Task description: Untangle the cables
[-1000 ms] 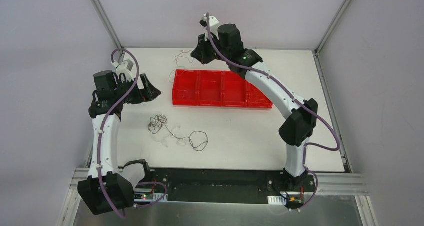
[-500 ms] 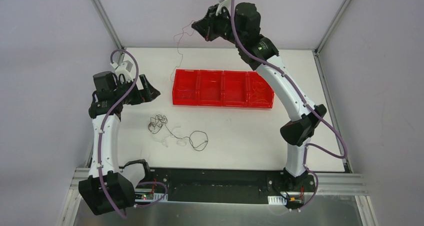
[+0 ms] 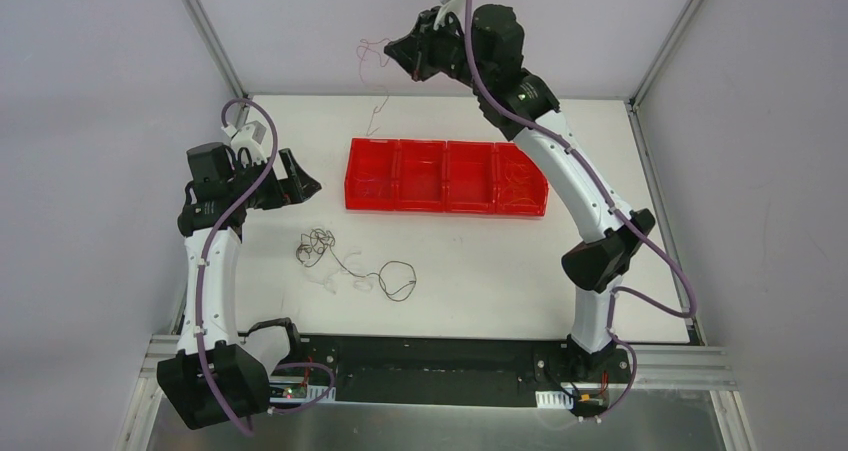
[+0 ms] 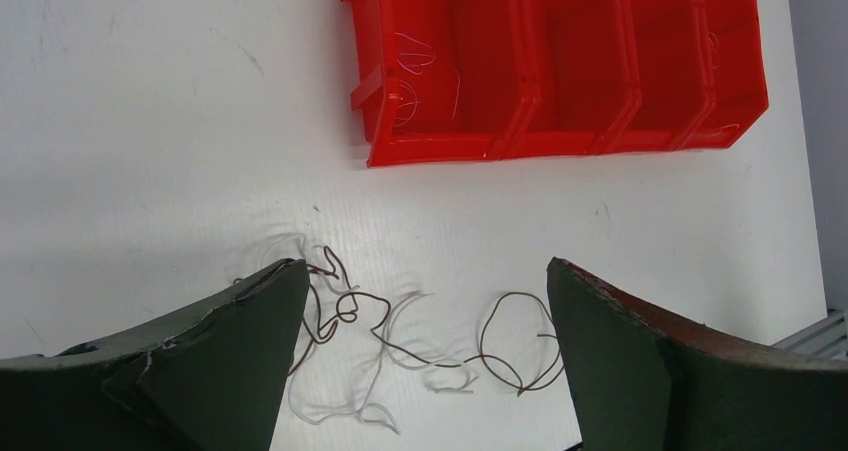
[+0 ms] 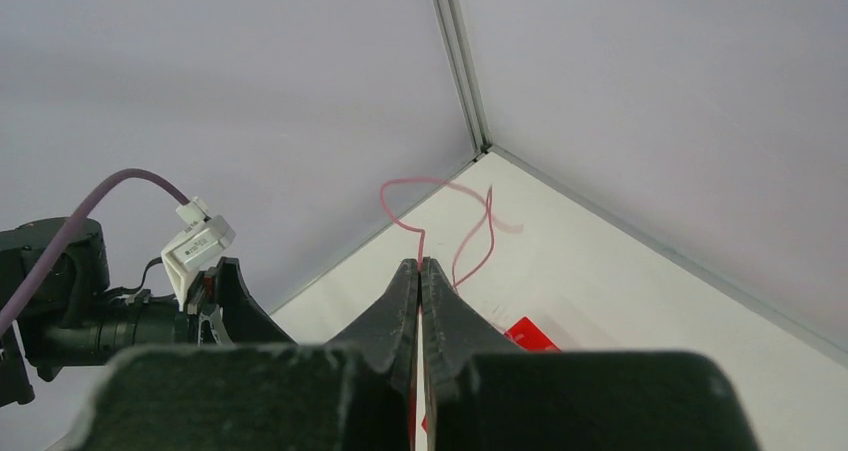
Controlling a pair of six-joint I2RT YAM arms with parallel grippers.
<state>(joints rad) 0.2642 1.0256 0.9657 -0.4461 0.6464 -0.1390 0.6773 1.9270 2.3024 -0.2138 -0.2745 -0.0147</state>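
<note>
A small tangle of thin black and white cables [image 3: 318,243] lies on the white table, trailing right into a black loop [image 3: 397,280]; in the left wrist view the tangle [image 4: 335,306] sits between the two wide-apart fingers. My left gripper [image 3: 300,178] hovers open above the table, left of the red tray. High at the back, my right gripper [image 3: 392,51] is shut on a thin red cable [image 3: 374,66], which dangles down toward the table. The right wrist view shows the red cable [image 5: 420,196] looping out from the shut tips [image 5: 420,267].
A long red tray [image 3: 445,203] with several compartments stands mid-table; thin wires lie coiled in its leftmost bin [image 4: 415,71] and rightmost bin [image 3: 517,186]. Grey enclosure walls and metal frame posts [image 3: 205,31] surround the table.
The right gripper rose high above the table's back edge, lifting the red cable with it, and the cable's hanging end climbed and swung. The left arm and the tangle stayed put.
</note>
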